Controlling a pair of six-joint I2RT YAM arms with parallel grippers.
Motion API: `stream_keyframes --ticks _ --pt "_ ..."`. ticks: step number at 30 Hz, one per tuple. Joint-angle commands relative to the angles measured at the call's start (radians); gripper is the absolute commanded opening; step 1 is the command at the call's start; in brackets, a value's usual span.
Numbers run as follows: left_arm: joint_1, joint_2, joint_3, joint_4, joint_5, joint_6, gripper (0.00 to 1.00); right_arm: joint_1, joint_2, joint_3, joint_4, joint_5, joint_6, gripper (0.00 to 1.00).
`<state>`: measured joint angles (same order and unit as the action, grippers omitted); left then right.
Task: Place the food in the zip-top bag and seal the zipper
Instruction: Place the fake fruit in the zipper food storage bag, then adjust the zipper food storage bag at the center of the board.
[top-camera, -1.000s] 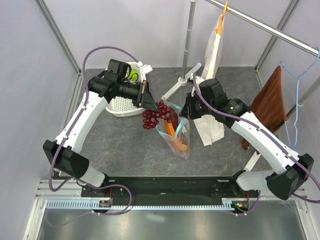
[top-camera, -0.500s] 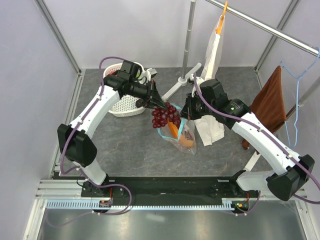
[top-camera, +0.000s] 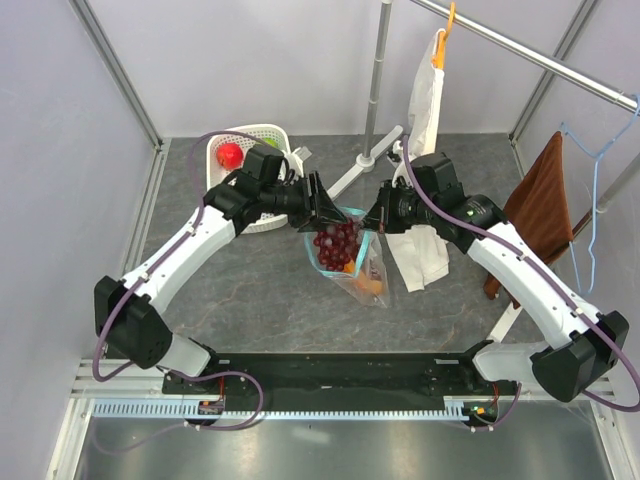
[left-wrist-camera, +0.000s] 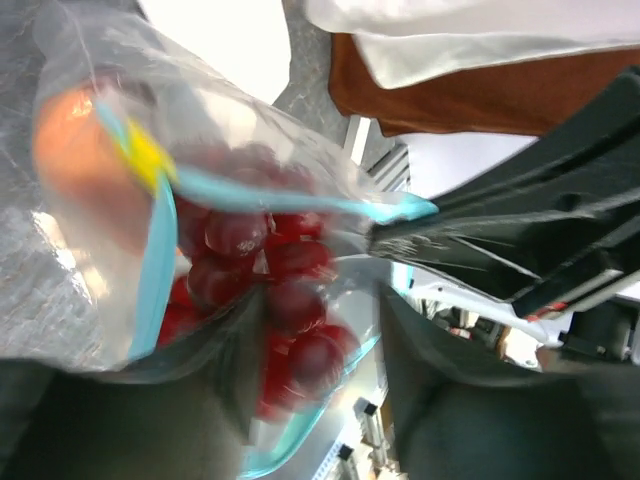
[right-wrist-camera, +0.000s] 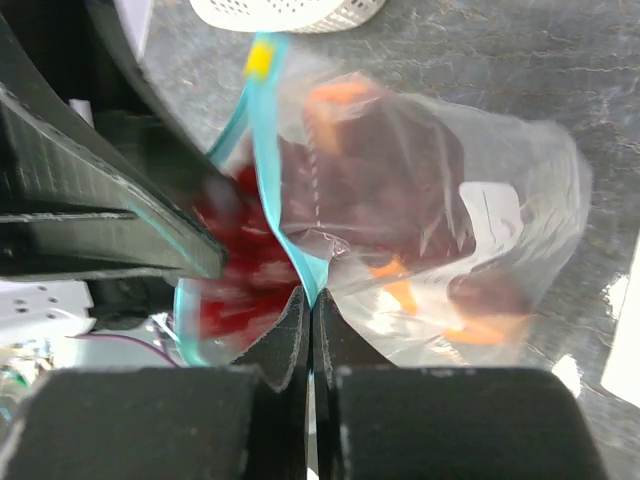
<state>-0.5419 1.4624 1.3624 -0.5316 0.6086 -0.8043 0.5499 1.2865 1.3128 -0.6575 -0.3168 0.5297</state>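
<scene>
Right tool (right-wrist-camera: 310, 300) pinched shut on the zipper (right-wrist-camera: 262, 150), left tool (top-camera: 326, 214) opening at the mouth of the bag (top-camera: 368, 272), the grapes inside.
The bag rests on a grey mottled desk (top-camera: 250, 300) walled by pale panels, an orange slice (top-camera: 352, 262) inside. Behind the left arm a white basket (top-camera: 245, 130) holds an apple (top-camera: 230, 155). A stand pole (top-camera: 376, 80), a hanging white cloth and a brown towel (top-camera: 535, 205) crowd the right arm's side; the right arm crosses in front of the cloth, whose lower end lies just beside the bag.
</scene>
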Motion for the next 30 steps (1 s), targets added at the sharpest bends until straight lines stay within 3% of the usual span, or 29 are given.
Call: stream_keyframes --ticks 1,4,6,12,18,26,29,30 --pt "0.005 -0.022 -0.010 0.076 0.003 -0.009 0.70 -0.019 -0.018 -0.010 0.068 -0.076 0.058 0.00" --pt "0.014 -0.089 -0.005 0.056 0.010 0.086 0.80 -0.028 -0.030 -0.024 0.068 -0.082 0.055 0.00" --pt "0.034 -0.160 -0.014 0.051 0.005 0.126 0.81 -0.031 -0.035 -0.036 0.068 -0.084 0.055 0.00" --pt "0.174 -0.281 -0.120 -0.057 -0.085 0.260 0.67 -0.041 -0.046 -0.049 0.079 -0.099 0.064 0.00" --pt "0.168 -0.243 -0.269 -0.120 -0.084 0.289 0.68 -0.041 -0.041 -0.057 0.098 -0.113 0.072 0.00" --pt "0.089 -0.186 -0.342 0.010 -0.032 0.254 0.72 -0.041 -0.030 -0.044 0.099 -0.123 0.064 0.00" --pt "0.074 -0.152 -0.365 0.033 -0.021 0.238 0.64 -0.041 -0.030 -0.041 0.099 -0.123 0.061 0.00" --pt "0.071 -0.131 -0.368 0.038 -0.012 0.235 0.50 -0.041 -0.030 -0.041 0.099 -0.123 0.059 0.00"
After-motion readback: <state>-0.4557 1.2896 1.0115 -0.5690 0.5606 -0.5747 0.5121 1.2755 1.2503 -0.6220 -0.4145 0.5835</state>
